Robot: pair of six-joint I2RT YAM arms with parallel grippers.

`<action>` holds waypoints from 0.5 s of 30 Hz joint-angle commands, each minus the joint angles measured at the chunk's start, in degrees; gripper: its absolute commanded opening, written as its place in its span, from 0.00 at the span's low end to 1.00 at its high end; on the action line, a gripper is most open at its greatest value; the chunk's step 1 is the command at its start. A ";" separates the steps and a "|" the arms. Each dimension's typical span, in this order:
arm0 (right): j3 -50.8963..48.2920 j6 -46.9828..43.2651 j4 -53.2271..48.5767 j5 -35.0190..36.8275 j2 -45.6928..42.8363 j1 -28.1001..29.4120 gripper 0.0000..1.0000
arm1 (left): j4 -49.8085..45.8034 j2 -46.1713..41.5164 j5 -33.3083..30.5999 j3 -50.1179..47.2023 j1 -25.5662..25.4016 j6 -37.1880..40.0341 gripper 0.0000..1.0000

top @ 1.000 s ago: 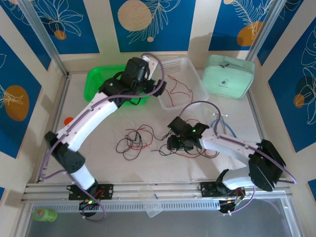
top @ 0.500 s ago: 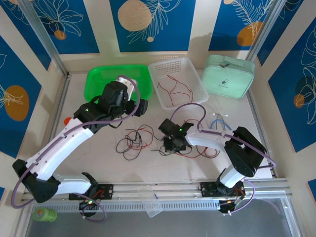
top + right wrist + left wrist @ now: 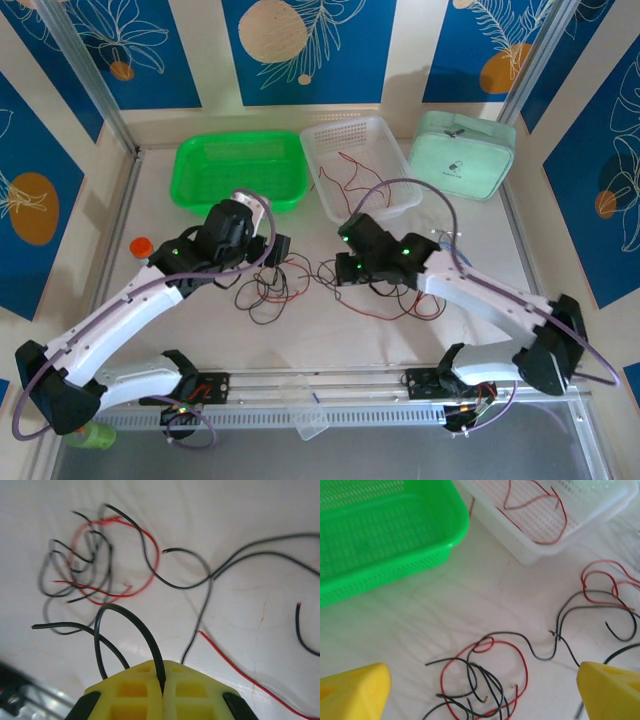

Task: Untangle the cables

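Note:
Thin red and black cables lie tangled mid-table, and more strands trail to the right. My left gripper hovers over the tangle. It is open, its yellow fingertips wide apart with nothing between them. My right gripper is shut on a black cable, which loops up out of the closed yellow pads. A red strand and other black strands lie on the table below it. Red cables rest in the white basket.
A green basket and a white basket stand at the back, with a mint pouch to their right. A blue cable loop lies right of centre. An orange object sits at the left edge. Clear plastic lies on the front rail.
The left arm has swung back from the baskets to above the tangle. The right gripper has shut on a black cable and shifted slightly away from the front edge.

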 commanded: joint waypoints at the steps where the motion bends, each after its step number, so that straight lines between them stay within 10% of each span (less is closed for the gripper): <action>1: 3.40 -6.32 -5.82 -2.84 -3.91 -1.58 0.00 | 5.88 -2.78 5.98 -2.55 -0.23 -1.41 0.92; 15: 9.83 -1.34 -7.81 7.95 -5.30 -4.74 0.00 | 22.04 -9.88 23.28 -16.95 -3.17 0.75 0.90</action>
